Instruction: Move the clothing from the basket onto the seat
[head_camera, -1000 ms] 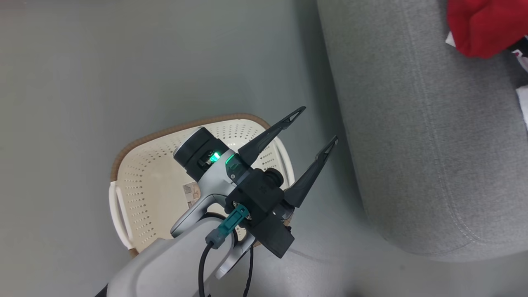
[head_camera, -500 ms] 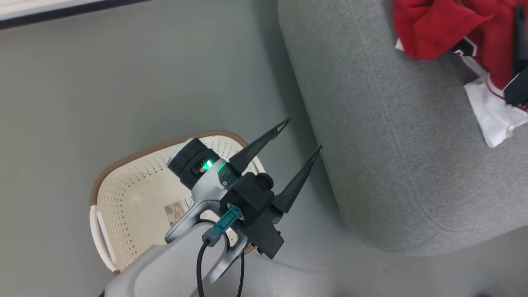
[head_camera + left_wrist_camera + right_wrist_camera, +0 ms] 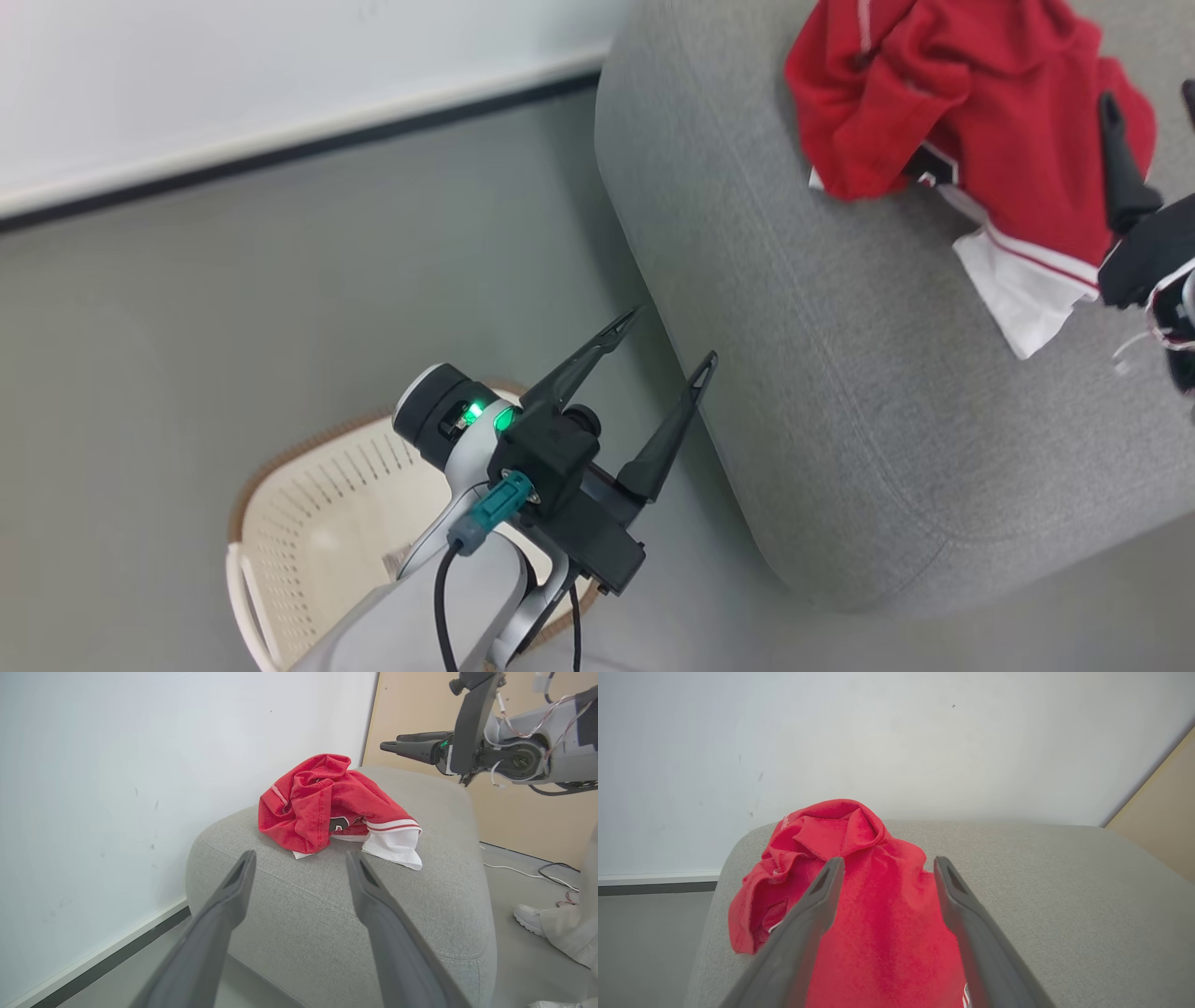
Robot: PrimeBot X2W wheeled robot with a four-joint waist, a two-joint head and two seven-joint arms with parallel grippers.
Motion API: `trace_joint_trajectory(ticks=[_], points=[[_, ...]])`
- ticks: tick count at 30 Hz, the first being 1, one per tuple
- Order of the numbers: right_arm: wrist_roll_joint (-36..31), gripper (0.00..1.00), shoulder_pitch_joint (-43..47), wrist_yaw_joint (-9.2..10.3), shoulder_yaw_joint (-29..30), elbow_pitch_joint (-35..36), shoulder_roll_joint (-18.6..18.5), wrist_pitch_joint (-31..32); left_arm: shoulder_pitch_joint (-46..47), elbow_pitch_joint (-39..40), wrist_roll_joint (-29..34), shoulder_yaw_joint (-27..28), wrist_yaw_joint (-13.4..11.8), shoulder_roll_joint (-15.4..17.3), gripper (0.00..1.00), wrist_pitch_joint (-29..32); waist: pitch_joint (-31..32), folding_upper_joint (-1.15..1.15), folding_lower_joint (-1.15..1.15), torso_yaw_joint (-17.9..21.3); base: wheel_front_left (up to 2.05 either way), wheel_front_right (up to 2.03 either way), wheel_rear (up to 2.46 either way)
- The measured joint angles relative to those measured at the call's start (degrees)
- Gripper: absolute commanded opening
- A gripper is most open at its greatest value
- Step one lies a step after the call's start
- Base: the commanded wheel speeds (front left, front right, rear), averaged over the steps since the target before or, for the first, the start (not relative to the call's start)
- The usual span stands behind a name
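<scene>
The right gripper (image 3: 888,860) hangs just above the seat with its two long fingers spread wide and nothing pinched between them. The red clothing (image 3: 840,835) lies loose under and ahead of its tips. A second ago the head camera showed none of this arm. It has since swung up and round, bringing in the gripper, more of the heap and the white wall. With the jaws now apart over the fabric, I judge that this load has just been let go. The clothing rests crumpled on top of the grey upholstered seat (image 3: 840,373), towards its wall-side edge. A white panel with red stripes (image 3: 1018,299) trails out on the side away from the wall. The left gripper (image 3: 670,337) is also spread and empty. It is held in the air beside the seat's rounded near corner, above the cream perforated basket (image 3: 308,523) on the grey floor, which stands close to that corner. What shows of the basket's inside past the left forearm holds no red fabric; the hidden part I cannot judge. In the left wrist view a person's pale shoe (image 3: 528,917) stands on the floor past the seat's far end.
</scene>
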State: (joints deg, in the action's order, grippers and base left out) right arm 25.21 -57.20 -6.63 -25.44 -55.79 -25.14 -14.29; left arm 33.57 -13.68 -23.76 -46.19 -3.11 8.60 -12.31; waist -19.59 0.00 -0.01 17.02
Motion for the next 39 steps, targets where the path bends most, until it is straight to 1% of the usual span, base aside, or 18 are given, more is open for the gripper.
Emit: trace_joint_trajectory(ticks=[5,9,13,17,20,26,30,32,35,39], points=[[0.05,1.00,3.42,-0.21,-0.14,2.44,0.76,0.00,-1.21,-2.18,-1.47,1.83,-0.97,-1.18,1.00,-0.51,4.03,-0.01,0.00,-0.84,0.00,0.00,0.00],[0.47,1.00,5.98,-0.26,-0.01,4.05,1.66,0.00,-2.95,-3.69,-2.12,3.03,-1.29,-1.33,1.00,-0.97,6.41,-0.01,0.00,-1.82,0.00,0.00,0.00],[1.10,1.00,10.10,-0.26,0.36,6.17,2.79,0.00,-5.48,-5.64,-4.21,4.91,-1.76,-1.20,1.00,-1.04,9.50,-0.02,0.00,-3.69,0.00,0.00,0.00],[1.33,1.00,15.02,-0.25,0.62,9.22,3.75,-0.01,-9.24,-6.82,-5.12,6.81,-2.43,0.16,1.00,-1.42,12.41,-0.01,0.00,-6.01,0.00,0.00,0.00],[1.55,1.00,19.23,0.16,0.55,12.22,5.12,0.00,-12.19,-7.11,-5.46,8.72,-2.99,1.72,1.00,-1.45,14.49,-0.02,0.00,-7.93,0.00,0.00,0.00],[1.54,1.00,27.14,2.18,0.46,19.61,7.59,-0.01,-18.11,-6.20,-5.98,13.11,-3.52,5.35,1.00,-1.67,18.30,-0.01,0.00,-11.60,0.00,0.00,0.00],[1.49,1.00,31.77,4.23,0.10,25.40,9.32,-0.01,-22.71,-4.30,-7.49,17.23,-3.96,7.68,1.00,-1.98,20.42,-0.01,0.00,-13.40,0.00,0.00,0.00],[1.07,1.00,34.11,5.48,0.19,28.11,9.40,-0.01,-24.61,-3.39,-7.54,19.04,-3.96,8.14,1.00,-1.99,21.21,-0.01,0.00,-14.09,0.00,0.00,0.00],[0.16,1.00,38.12,7.86,0.51,32.27,9.40,-0.01,-27.42,-1.37,-7.57,21.48,-3.97,8.48,1.00,-1.99,22.10,-0.01,0.01,-14.82,0.00,0.00,0.00],[-0.18,1.00,43.44,10.43,1.03,37.77,9.93,-0.01,-32.14,0.69,-7.33,26.05,-4.01,8.49,1.00,-2.00,22.68,-0.01,0.01,-15.15,0.00,0.00,0.00]])
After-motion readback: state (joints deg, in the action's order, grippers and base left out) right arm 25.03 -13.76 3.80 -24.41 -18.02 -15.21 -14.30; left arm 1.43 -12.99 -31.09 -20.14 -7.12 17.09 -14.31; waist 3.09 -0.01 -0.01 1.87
